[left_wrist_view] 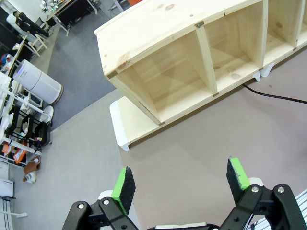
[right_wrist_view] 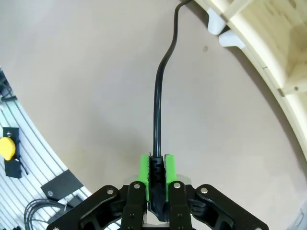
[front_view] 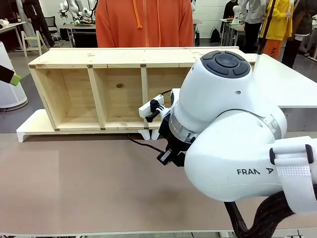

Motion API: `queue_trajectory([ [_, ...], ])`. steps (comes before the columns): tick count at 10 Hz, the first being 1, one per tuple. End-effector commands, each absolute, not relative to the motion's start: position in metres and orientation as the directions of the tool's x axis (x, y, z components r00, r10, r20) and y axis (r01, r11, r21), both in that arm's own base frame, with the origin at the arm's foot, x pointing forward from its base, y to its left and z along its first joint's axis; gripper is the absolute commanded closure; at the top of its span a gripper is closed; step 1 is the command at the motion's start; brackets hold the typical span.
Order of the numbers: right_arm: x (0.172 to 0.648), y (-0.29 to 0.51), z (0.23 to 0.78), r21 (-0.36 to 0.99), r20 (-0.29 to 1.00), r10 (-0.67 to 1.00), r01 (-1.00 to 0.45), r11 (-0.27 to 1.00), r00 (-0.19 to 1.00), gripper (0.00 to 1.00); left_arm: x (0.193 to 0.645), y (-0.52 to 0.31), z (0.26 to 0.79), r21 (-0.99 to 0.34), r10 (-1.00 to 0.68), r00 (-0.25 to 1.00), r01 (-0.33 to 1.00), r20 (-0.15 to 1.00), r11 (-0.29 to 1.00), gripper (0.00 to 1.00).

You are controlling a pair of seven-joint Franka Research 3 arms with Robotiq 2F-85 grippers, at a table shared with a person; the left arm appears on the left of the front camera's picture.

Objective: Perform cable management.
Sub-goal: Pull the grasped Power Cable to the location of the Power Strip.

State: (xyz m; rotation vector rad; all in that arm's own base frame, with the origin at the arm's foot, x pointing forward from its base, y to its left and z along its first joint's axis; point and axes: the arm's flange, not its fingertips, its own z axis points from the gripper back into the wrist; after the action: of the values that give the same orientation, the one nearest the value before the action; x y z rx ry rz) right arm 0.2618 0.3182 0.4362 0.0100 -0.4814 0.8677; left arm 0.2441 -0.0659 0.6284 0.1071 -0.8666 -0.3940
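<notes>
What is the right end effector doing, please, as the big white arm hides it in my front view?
Observer: The right end effector is shut on the thin black power cable, green pads pinching its thicker end.
Operator: Where does it lead from there?
Observer: Straight away from the pads, then bending towards the white feet of the pale wooden shelf.
Operator: And the left end effector?
Observer: Open, holding nothing, above the brown tabletop.

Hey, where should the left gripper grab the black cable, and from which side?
Probably the free stretch of cable hanging in the air between the shelf's foot and the right gripper, from above, straddling it crosswise; the right gripper pinches the plug end.
</notes>
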Motion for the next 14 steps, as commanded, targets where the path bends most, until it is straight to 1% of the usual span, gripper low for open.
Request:
queue_trajectory([
  [1,0.261,0.318,0.435,-0.186,0.402,0.734,-0.737,0.65,0.547,0.84,0.244,-0.066,0.629,0.252,-0.379,0.577,0.29,0.723,0.923,0.0],
  [8,0.262,0.318,0.436,-0.185,0.406,0.732,-0.735,0.652,0.547,0.84,0.244,-0.066,0.629,0.252,-0.379,0.577,0.29,0.723,0.923,0.0],
  [10,0.253,0.264,0.46,-0.159,0.454,0.628,-0.635,0.756,0.633,0.84,0.244,-0.066,0.629,0.252,-0.379,0.577,0.29,0.723,0.923,0.0],
  [11,0.247,0.242,0.471,-0.159,0.484,0.581,-0.587,0.794,0.654,0.84,0.244,-0.066,0.629,0.252,-0.379,0.577,0.29,0.723,0.923,0.0],
  [14,0.237,0.194,0.492,-0.167,0.548,0.497,-0.494,0.853,0.673,0.84,0.244,-0.066,0.629,0.252,-0.379,0.577,0.29,0.723,0.923,0.0],
])
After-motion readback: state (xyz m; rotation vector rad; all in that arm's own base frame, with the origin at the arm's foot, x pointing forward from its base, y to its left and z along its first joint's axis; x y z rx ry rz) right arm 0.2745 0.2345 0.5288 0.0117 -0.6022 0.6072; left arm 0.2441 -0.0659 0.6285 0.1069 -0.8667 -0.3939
